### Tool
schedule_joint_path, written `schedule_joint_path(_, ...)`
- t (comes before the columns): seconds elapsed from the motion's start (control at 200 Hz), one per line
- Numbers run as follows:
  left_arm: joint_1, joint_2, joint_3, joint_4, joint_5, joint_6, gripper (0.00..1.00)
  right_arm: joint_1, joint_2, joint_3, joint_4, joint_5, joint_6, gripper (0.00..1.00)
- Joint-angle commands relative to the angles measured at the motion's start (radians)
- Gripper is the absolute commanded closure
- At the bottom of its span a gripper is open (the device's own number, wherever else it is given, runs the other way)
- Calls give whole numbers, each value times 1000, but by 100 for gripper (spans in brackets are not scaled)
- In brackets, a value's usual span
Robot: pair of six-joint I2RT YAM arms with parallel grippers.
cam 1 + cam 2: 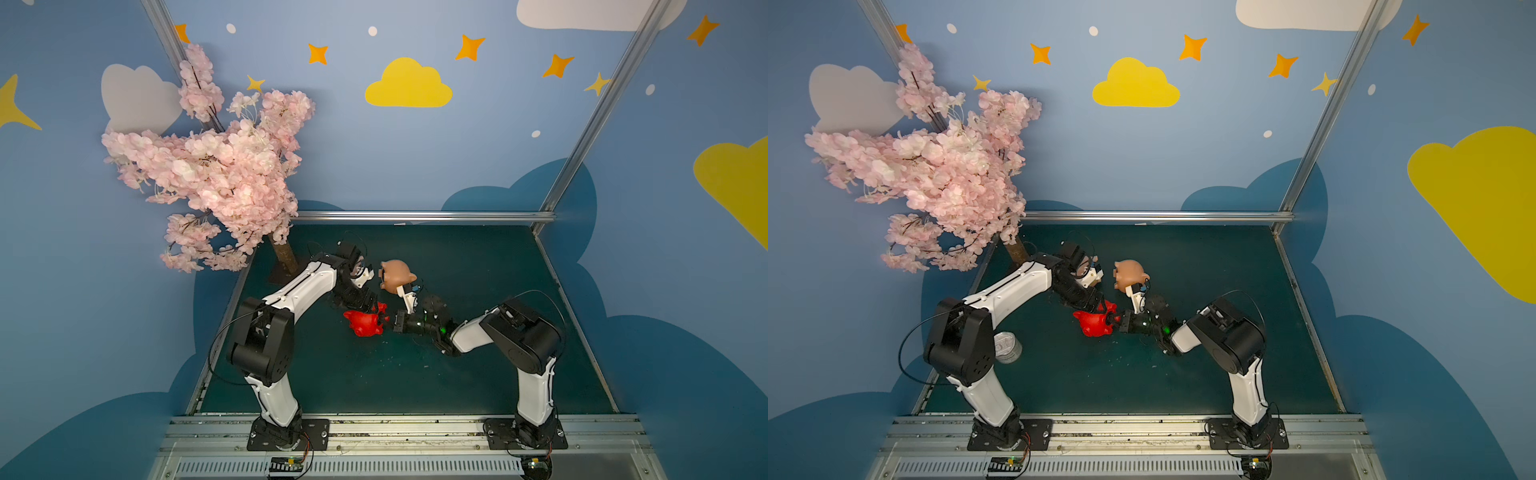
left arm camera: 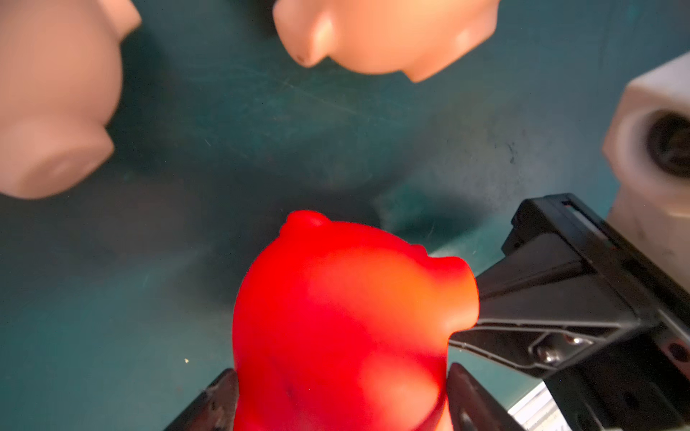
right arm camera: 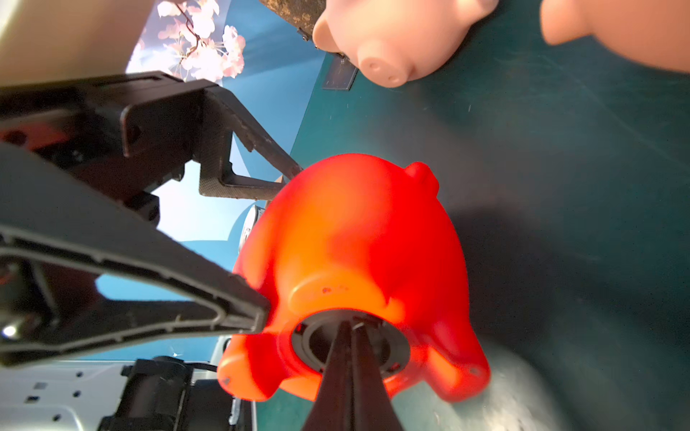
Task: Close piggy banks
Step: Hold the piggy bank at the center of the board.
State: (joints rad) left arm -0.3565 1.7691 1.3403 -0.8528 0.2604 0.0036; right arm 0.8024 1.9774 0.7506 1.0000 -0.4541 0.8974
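Evidently the left gripper [image 2: 343, 399] clamps the glossy red pig [image 3: 358, 253] by its rounded flanks. It is tipped on its side over mid-mat so that its belly faces the right gripper [image 3: 351, 334]. That gripper's fingers are pressed together against the dark round plug [image 3: 395, 347], though I can't tell if it is fully seated. A smooth peach pig [image 3: 392, 41] and a second peach pig [image 3: 616, 30] sit beyond on the scuffed green mat [image 3: 560, 168].

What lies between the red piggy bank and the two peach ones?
Only bare green tabletop, in the left wrist view, separates the red piggy bank from the peach piggy bank and the paler piggy bank.
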Motion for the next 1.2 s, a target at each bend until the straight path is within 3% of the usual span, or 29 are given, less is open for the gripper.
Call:
schedule_joint_path(0.0, -39, 41, -50, -65, 14, 21, 17, 2, 18, 50, -67, 16, 69, 100)
schedule_joint_path(0.736, -39, 20, -55, -49, 22, 25, 17, -13, 1, 46, -136, 11, 223, 100)
schedule_joint_path(1.196, -39, 16, -53, -45, 28, 22, 18, -16, -39, 48, -206, 18, 211, 100)
